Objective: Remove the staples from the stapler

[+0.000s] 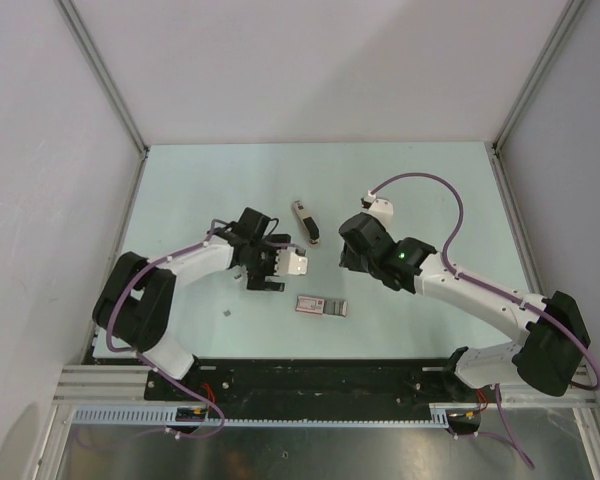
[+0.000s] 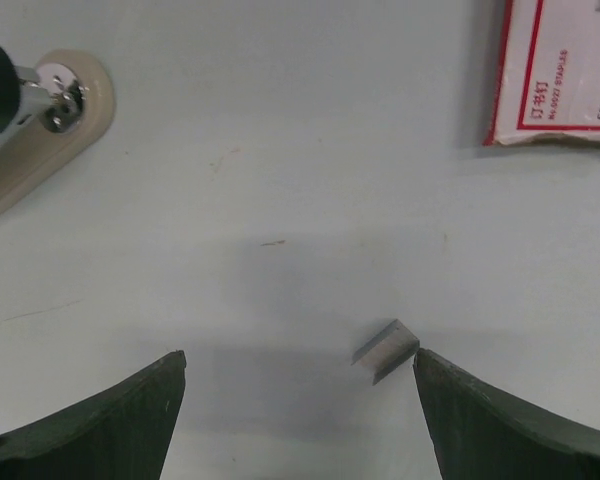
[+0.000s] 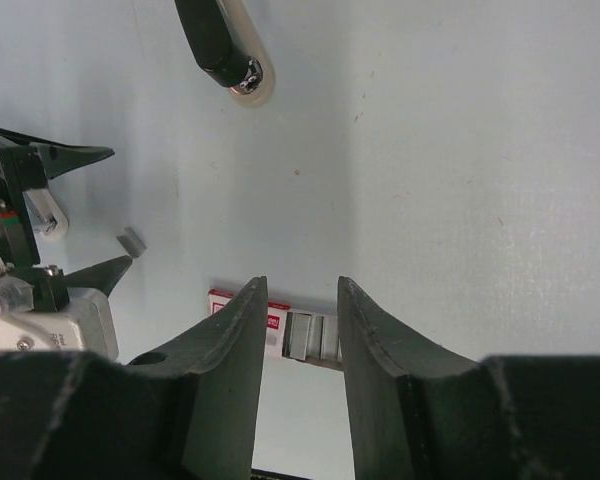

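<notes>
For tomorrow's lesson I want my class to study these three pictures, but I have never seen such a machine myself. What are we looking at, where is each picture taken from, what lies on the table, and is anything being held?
These are two robot arms bolted at the near edge of a pale table. The overhead view looks down on both. The other two views come from small cameras on each wrist, so the dark shapes at the bottom are that arm's own fingers.

On the table lie a stapler, a box of staples with its silver tray slid partly out, and a tiny grey strip of staples.

The left gripper is wide open and low over the table, with the strip just inside one finger. The right gripper is partly closed with nothing between its fingers. Neither arm holds anything.
</notes>
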Controlling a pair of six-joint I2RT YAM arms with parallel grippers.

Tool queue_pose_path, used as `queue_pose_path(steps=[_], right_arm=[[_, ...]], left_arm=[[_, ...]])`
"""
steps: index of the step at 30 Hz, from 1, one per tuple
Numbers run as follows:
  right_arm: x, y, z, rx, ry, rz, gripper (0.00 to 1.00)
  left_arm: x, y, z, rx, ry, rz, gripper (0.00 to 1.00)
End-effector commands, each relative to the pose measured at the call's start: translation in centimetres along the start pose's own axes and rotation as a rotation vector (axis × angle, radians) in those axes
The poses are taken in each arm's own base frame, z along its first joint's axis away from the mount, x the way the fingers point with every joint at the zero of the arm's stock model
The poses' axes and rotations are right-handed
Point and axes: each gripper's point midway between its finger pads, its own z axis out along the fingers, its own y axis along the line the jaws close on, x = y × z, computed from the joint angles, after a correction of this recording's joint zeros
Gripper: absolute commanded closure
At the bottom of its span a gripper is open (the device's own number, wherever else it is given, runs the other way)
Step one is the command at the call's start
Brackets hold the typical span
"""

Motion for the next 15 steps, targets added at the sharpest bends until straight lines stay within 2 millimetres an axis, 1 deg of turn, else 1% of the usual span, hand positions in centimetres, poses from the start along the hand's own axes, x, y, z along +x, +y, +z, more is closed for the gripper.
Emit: queue_pose_path(steps=[1,6,10,13,15], right_arm=[[-0.6,0.2,-0.1,-0.014,-0.027,0.021,0.61],[-0.6,0.0,-0.1,-0.011,-0.025,0.020,0.61],[-0.6,-0.1,-0.1,-0.009,-0.024,0.023,0.62],[-0.6,-0.1,-0.1,-0.011,-0.024,0.026,0.62],[-0.6,-0.2,-0.1,-0.011,-0.023,0.024,0.62]], left_arm=[[-2.5,1.4,-0.2,-0.009,-0.086,-0.044,0.00],[-2.9,1.7,0.1,-0.004,-0.097,-0.075,0.00],[-2.9,1.6,0.4,0.007,-0.094,-0.085,0.01],[-2.9,1.9,0.0,-0.009,-0.088,-0.073,0.01],[-2.9,2.3,-0.7,-0.035,-0.087,-0.058,0.01]])
